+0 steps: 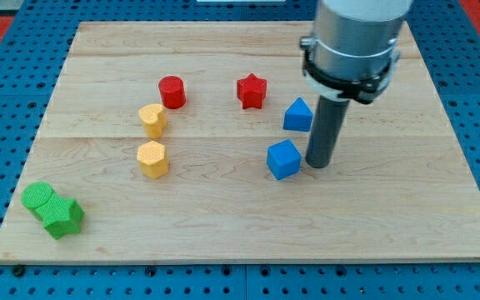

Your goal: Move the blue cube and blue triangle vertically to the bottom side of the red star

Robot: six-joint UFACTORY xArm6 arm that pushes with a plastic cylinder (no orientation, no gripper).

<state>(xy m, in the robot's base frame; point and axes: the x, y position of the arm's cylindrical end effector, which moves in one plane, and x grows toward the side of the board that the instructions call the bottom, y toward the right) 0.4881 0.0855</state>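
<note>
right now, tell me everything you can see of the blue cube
The blue cube is a small, solid, matte blue block resting flat on the wooden board, turned so a corner faces the view's bottom. It lies below the blue triangle, apart from it. My tip stands just to its right, very close; contact is unclear.

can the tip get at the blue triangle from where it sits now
Probably yes. My tip sits just to the view's right of the blue cube, with the blue triangle close by toward the view's top. Nothing lies between the tip and the triangle's right side; the red star sits further left.
</note>
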